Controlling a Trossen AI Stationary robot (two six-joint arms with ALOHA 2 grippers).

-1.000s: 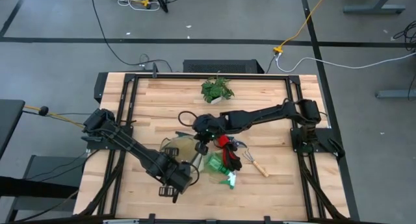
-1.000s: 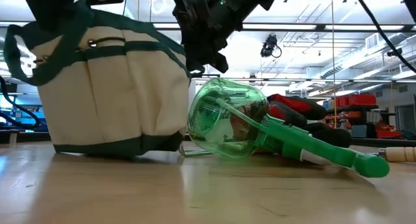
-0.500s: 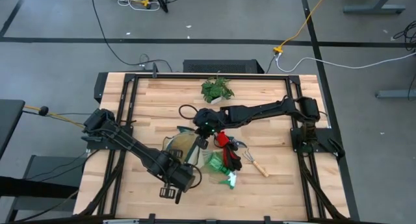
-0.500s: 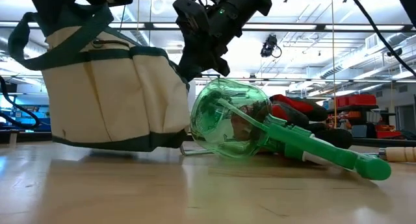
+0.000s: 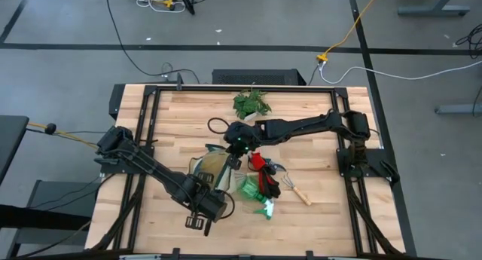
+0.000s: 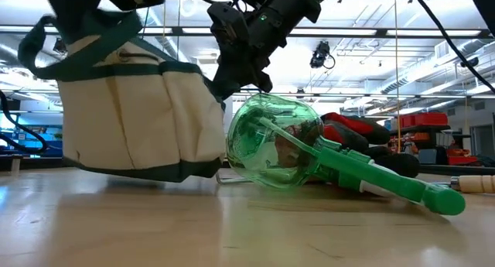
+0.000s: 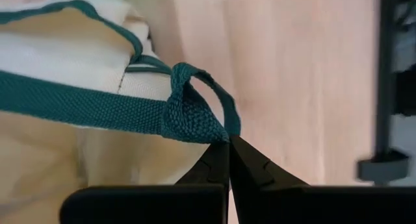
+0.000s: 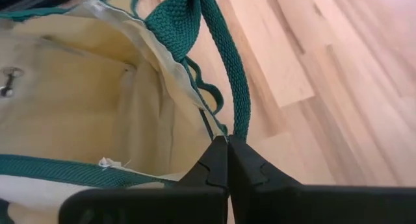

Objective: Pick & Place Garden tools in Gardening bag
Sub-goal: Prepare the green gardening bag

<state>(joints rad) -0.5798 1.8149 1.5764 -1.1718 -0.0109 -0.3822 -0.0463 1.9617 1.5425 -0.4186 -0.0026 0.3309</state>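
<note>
Pinching the dark green webbing handle [image 7: 195,110] of the soft cream fabric gardening bag [image 6: 139,112], left gripper [image 7: 229,146] clamped tight on the strap, bag body hanging just beneath and tilted, one bottom edge off the pale wooden table [image 5: 316,124]. Clamping the opposite green rim strap [image 8: 224,68], right gripper [image 8: 227,145] shut on it too, open bag mouth right below. Lying just beside the right gripper, away from the bag: green translucent spray bottle [image 6: 309,155] on its side, red gloves [image 5: 260,163] behind it, wooden-handled metal rake [image 5: 295,189] farther out. Standing well beyond the right gripper, leafy potted plant [image 5: 251,103].
</note>
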